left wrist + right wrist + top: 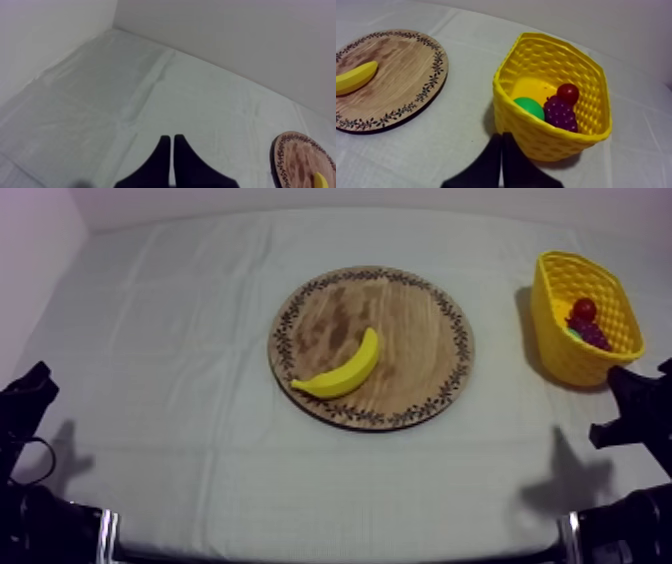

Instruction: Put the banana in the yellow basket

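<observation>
A yellow banana (343, 369) lies on the round wooden board (420, 318) with a patterned rim, at the table's middle. The yellow basket (557, 348) stands at the right side. In it lie a small red fruit (584, 309), a bunch of grapes (594, 335) and a green pear (529, 107). My left gripper (172, 140) is shut on nothing, over bare cloth left of the board (292, 160). My right gripper (502, 137) is shut too, close before the basket (536, 137), with the banana (355, 77) and board (406, 75) off to its side.
A grey-white cloth (180, 338) covers the table, with white walls behind and at the left. The arms rest low at the left (25, 403) and right (640, 403) edges. Open cloth lies between board and basket.
</observation>
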